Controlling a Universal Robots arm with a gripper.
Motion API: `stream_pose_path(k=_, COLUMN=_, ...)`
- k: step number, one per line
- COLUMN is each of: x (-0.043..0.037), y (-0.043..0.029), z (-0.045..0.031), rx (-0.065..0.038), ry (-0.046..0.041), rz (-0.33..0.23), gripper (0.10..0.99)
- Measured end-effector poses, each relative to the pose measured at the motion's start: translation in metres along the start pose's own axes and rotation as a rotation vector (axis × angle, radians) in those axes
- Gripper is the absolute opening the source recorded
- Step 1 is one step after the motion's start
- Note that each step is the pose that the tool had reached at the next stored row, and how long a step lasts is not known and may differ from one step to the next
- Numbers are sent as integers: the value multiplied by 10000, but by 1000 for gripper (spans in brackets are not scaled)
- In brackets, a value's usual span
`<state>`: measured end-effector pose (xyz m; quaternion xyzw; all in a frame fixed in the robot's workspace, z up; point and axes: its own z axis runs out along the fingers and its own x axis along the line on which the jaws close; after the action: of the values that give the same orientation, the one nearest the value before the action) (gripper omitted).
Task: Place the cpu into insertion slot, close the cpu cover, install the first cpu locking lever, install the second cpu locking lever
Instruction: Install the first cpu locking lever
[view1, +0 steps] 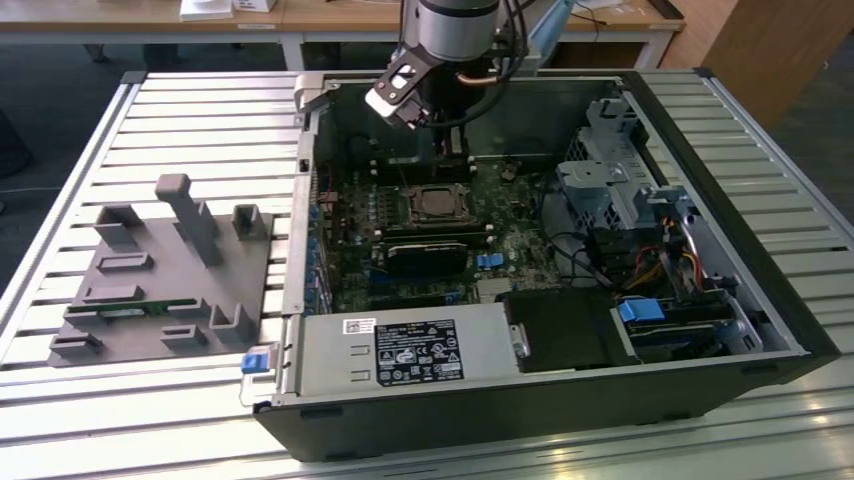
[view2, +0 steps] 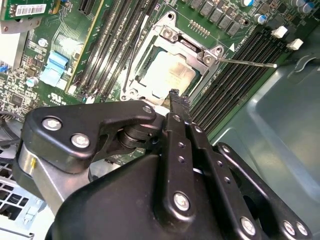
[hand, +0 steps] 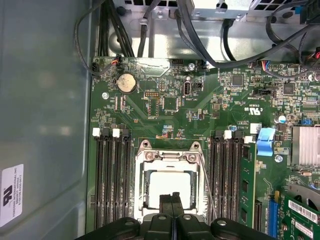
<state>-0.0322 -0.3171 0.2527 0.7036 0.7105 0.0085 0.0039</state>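
Poised with gripper (hand: 172, 199) clenched on nothing, tips just above the cpu (hand: 170, 184), seated in the insertion slot (hand: 146, 192) mid-motherboard (hand: 170, 105) under the lowered cpu cover (hand: 167, 159). Best to sweep the loose locking lever (view2: 250, 63) steadily down under its hook.

Above the silver-rimmed square insertion slot (hand: 165, 159) we find open room; long black memory slots (hand: 112, 190) flank it, a thin steel lever rod (view2: 247, 63) juts across one bank, black cables (hand: 117, 30) beyond.
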Motion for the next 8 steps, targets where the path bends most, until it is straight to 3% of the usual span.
stream_pose_path(k=8, x=0, y=0, z=-15, rx=0, ry=1, rz=0, gripper=106)
